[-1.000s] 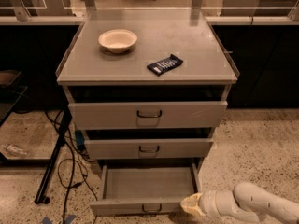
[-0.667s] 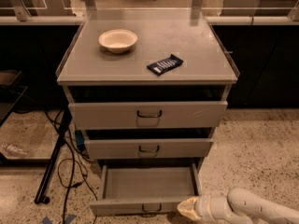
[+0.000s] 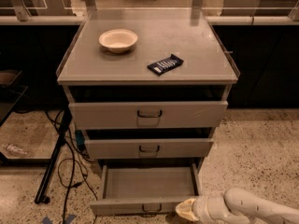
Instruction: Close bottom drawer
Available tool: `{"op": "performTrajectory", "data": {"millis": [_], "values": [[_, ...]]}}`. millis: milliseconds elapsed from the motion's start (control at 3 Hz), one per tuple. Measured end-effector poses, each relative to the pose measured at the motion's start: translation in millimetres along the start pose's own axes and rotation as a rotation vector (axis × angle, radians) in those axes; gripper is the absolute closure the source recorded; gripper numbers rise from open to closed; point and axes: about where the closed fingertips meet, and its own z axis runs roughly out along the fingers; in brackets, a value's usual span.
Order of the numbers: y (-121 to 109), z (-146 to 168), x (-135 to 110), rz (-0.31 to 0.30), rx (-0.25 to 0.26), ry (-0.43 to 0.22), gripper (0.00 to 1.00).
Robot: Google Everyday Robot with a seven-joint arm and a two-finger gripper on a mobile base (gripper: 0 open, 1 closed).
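Observation:
The bottom drawer is the lowest of three grey drawers and stands pulled far out, its empty inside showing. Its small dark loop handle sits on the front panel near the frame's lower edge. My gripper is at the end of the white arm coming in from the lower right. It sits at the right end of the drawer's front panel, touching or nearly touching it.
The middle drawer and top drawer stand slightly out. On the cabinet top lie a white bowl and a dark snack packet. Black cables and a stand leg lie on the floor to the left.
The gripper has moved left, closer to the right end of the bottom drawer's front. The drawer looks as far out as before.

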Motion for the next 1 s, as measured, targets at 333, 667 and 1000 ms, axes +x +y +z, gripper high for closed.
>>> {"op": "performTrajectory", "data": {"millis": [333,667,1000], "values": [[2.2,28.4,19.7,-0.037,-0.059,0.039,1.00],[4.1,59.8,43.3,-0.042,-0.090,0.055,1.00],[-0.6,83.1,60.5,-0.044,-0.080,0.054,1.00]]}}
